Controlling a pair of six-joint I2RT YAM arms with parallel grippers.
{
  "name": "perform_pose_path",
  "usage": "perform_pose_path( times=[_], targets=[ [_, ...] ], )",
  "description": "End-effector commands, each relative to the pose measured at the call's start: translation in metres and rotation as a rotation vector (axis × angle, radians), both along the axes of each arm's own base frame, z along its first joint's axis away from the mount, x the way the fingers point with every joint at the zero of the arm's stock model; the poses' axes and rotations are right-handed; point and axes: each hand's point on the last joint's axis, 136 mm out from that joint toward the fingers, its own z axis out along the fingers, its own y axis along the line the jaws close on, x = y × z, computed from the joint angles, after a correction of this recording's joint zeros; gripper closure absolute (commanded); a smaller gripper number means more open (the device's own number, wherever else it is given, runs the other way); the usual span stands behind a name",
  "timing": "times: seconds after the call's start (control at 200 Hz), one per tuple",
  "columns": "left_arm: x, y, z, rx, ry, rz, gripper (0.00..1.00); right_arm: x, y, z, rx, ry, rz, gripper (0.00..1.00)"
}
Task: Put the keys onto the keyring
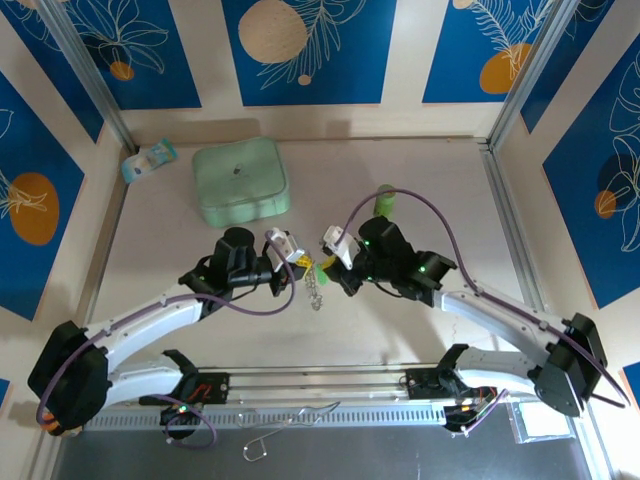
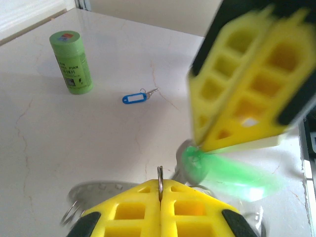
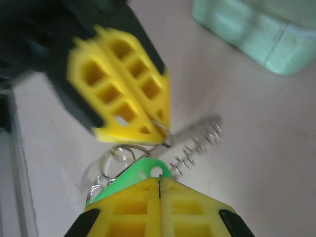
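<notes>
Both grippers closed, meeting over the middle of the tabletop (image 1: pixel 460 190)

The left gripper (image 2: pixel 160 192) is clamped on a thin wire loop, apparently part of the keyring (image 3: pixel 197 145), whose beaded coil trails just beside it; the right gripper (image 3: pixel 159 190) pinches the green-headed key (image 3: pixel 140 173). Farther off, the blue-headed key (image 2: pixel 136 98) lies flat near the green cylinder (image 2: pixel 71 61), and the mint-green case (image 1: pixel 240 180) sits towards the far edge
</notes>
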Motion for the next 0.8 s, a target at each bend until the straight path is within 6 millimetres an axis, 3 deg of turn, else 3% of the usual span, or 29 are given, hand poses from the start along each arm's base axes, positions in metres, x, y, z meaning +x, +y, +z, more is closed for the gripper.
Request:
perform_pose_path(
  times=[0.0, 0.12, 0.185, 0.31, 0.415, 0.51, 0.61, 0.795],
  targets=[
    [0.001, -0.006, 0.011, -0.013, -0.015, -0.005, 1.00, -0.025, 0.011, 0.022, 0.101, -0.050, 0.151, 1.00],
    [0.001, -0.007, 0.012, -0.016, -0.017, -0.009, 1.00, -0.033, 0.012, 0.024, 0.132, -0.047, 0.187, 1.00],
    [0.001, -0.006, 0.014, -0.019, -0.023, -0.005, 1.00, -0.016, 0.006, 0.019, 0.098, -0.092, 0.099, 1.00],
    [0.002, -0.002, 0.017, -0.021, -0.038, 0.019, 1.00, 0.035, -0.023, 0.005, -0.065, -0.209, -0.173, 1.00],
    [0.001, 0.000, 0.020, -0.030, -0.044, 0.024, 1.00, 0.051, -0.033, -0.008, -0.166, -0.190, -0.262, 1.00],
    [0.003, 0.002, 0.020, -0.018, -0.044, 0.044, 1.00, 0.049, -0.036, -0.023, -0.184, -0.044, -0.286, 1.00],
    [0.011, 0.011, 0.019, 0.014, -0.066, 0.110, 1.00, 0.047, -0.060, -0.045, -0.220, 0.210, -0.423, 1.00],
    [0.026, 0.033, 0.019, 0.060, -0.145, 0.243, 1.00, 0.000, -0.085, -0.098, -0.329, 0.665, -0.534, 1.00]
  ],
)
